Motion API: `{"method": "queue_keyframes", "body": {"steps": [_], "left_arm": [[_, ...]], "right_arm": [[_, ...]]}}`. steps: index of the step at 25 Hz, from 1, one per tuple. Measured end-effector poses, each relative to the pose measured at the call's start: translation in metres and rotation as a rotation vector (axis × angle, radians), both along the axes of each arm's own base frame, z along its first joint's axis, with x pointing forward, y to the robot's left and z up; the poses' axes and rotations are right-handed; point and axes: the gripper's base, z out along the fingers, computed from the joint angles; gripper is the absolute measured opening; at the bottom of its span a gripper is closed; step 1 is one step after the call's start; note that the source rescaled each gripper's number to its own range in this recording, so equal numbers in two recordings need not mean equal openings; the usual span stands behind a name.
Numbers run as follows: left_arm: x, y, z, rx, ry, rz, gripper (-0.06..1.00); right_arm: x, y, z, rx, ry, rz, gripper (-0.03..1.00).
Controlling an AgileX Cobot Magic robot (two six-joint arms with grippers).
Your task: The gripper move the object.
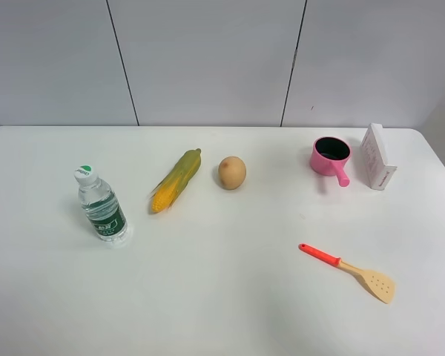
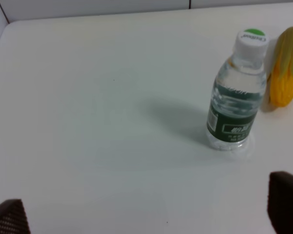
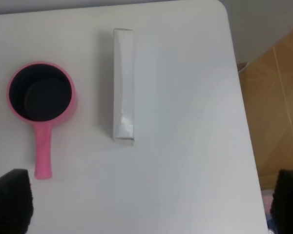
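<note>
Just beside the pink pot (image 1: 331, 155), on the side away from the potato (image 1: 232, 172), stands the white box (image 1: 376, 157), on its long edge, apart from the pot. Right gripper (image 3: 146, 204) above it, jaws wide open, holding nothing. Left gripper (image 2: 146, 214) open too, near the water bottle (image 2: 236, 92).

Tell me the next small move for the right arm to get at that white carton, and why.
Probably lower the right gripper straight toward the white carton. The right wrist view shows it from above with both fingers wide apart and nothing between them. The carton lies apart from the pink pot, so a descent looks unobstructed; centre over the carton first, since it sits off the midline.
</note>
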Motion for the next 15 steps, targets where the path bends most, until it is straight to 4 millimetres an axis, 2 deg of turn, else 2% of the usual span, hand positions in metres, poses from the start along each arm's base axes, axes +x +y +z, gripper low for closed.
{"method": "queue_keyframes", "body": {"steps": [3,11,15], "left_arm": [[0.0,0.0,0.0,0.0,0.0,0.0,1.0],[0.0,0.0,0.0,0.0,0.0,0.0,1.0],[0.0,0.0,0.0,0.0,0.0,0.0,1.0]], "right_arm": [[-0.02,0.003,0.014,0.0,-0.009,-0.003,0.99],[-0.054,0.008,0.041,-0.008,-0.11,-0.001,0.99],[-0.079,0.012,0.058,-0.013,-0.182,0.001,0.99]]}}
